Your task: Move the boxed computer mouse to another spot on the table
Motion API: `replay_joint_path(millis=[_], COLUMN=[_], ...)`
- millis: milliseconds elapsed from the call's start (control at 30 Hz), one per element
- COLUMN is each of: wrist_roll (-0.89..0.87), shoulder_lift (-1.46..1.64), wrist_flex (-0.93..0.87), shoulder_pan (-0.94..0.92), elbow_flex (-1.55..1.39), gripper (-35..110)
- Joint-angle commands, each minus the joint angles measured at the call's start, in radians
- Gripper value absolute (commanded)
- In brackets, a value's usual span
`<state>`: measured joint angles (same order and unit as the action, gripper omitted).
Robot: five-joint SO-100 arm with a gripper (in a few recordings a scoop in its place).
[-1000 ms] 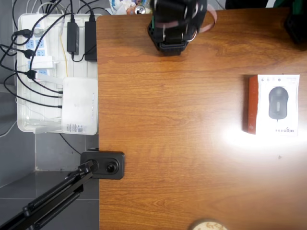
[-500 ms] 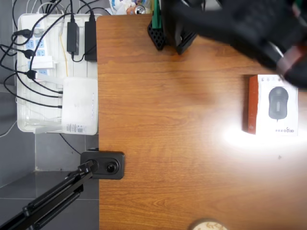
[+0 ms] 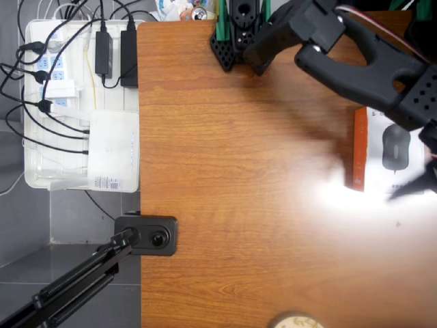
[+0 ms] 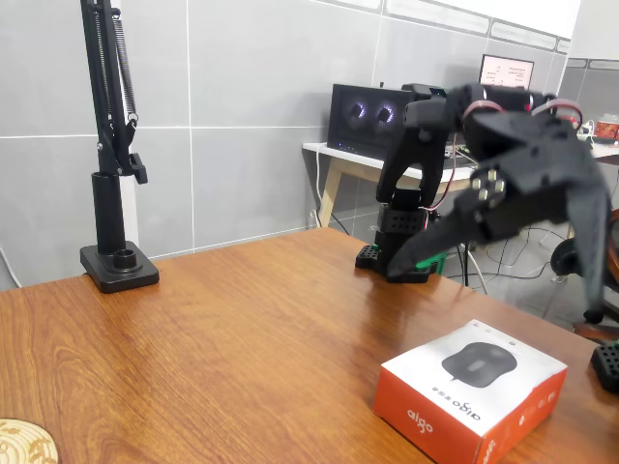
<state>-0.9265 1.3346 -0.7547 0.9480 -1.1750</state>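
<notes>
While hand (image 4: 503, 246) hovers spread, boxed computer mouse (image 4: 471, 398) near table (image 3: 225, 205) edge.

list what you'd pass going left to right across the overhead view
white tray of power strips and cables → black camera clamp at the table edge → boxed computer mouse; the gripper hangs over the box, so its place is unclear.

White, orange-red mouse box (image 4: 471, 389); brown wood-grain table (image 3: 239, 205)
</notes>
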Motion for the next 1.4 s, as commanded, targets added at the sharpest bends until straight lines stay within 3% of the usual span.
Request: replay_joint_path(millis=[0, 367, 733, 1267, 1367], wrist_roll=[0.048, 0.107, 0.101, 0.098, 0.1], shoulder_lift=[0.112, 0.227, 0.031, -0.118, -0.13], wrist_flex=[-0.04, -0.08, -0.015, 0.034, -0.002], shoulder_pan=[0.012, 0.086, 0.124, 0.129, 0.129], elbow_flex=[-0.129, -0.333, -0.12, -0.114, -0.132], gripper=[104, 100, 97, 93, 85])
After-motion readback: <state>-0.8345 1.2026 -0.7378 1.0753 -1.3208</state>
